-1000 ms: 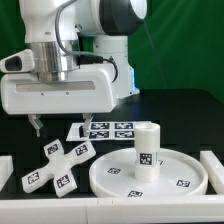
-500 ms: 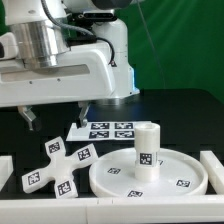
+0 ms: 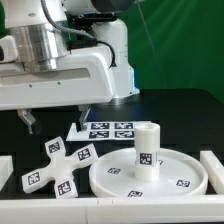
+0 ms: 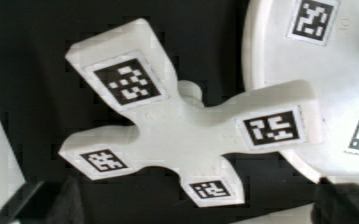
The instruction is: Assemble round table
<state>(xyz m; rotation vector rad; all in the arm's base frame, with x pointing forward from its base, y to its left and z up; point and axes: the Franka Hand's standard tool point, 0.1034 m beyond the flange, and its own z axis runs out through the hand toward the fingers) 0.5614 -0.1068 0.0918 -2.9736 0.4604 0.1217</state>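
Note:
The white cross-shaped base (image 3: 57,166) sits tilted on the black table at the exterior view's left, its tagged arms spread out; it also fills the wrist view (image 4: 185,120). My gripper (image 3: 56,118) hangs open above it, both fingers well apart and clear of it, with nothing between them. Both fingertips show dark at the wrist picture's edge, beside the base. The large rimmed round disc (image 3: 180,180) lies to the exterior view's right of the base, and its rim (image 4: 345,90) touches one arm of the cross. The short cylindrical leg (image 3: 147,150) stands upright on the disc.
The marker board (image 3: 108,129) lies flat behind the base and disc. White rails stand at the table's front corners, one at the exterior view's left (image 3: 5,170) and one at its right (image 3: 212,165). A green curtain closes off the back.
The gripper has moved towards the camera and risen slightly over the cross-shaped base. It stays open. The base has shifted slightly; the other parts have not moved.

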